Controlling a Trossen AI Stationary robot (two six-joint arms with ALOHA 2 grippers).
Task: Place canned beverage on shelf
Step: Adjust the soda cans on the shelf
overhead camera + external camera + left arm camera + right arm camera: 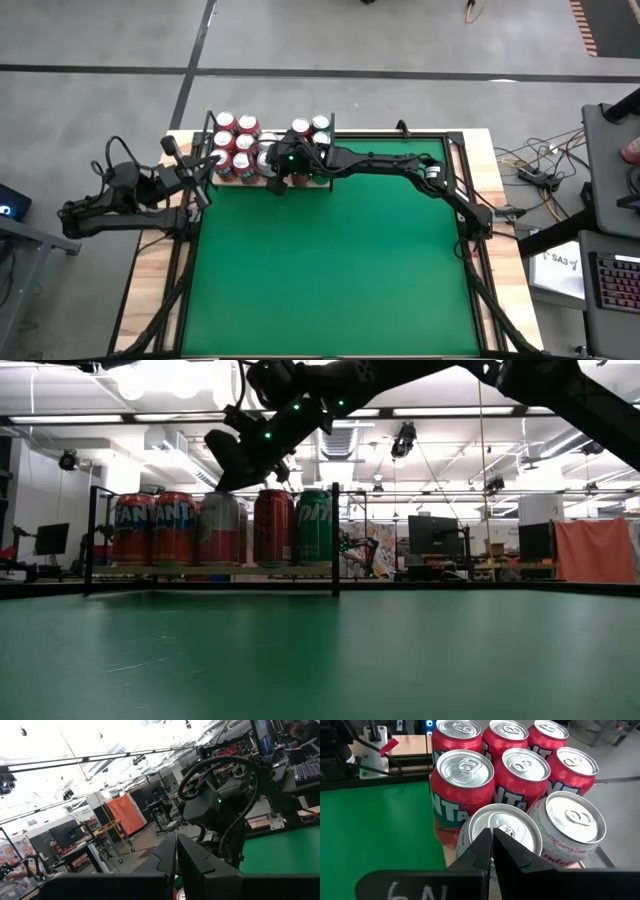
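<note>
The shelf (268, 186) stands at the table's far edge, its pale wood panel (210, 569) set between black rods (335, 540). On it stand several cans: red ones (462, 785), green ones (313, 525) and two pale ones (572, 820). My right gripper (492, 834) is shut and hangs over the lid of the nearer pale can (507, 822), level with the can tops in the low view (222, 482). My left gripper (176, 851) is shut, held high beside the shelf's left end (213, 163), and touches nothing. My right gripper's shut fingertips (485, 842) stand over the lid of the pale can (520, 827), slanting down from the table's right. The can stands upright on the shelf. Whether the fingertips touch the lid I cannot tell.
The green felt (330, 270) stretches from the shelf to the near edge. Black frame rails (465, 230) run along the table's sides. A desk with a keyboard (615, 285) stands past the right edge.
</note>
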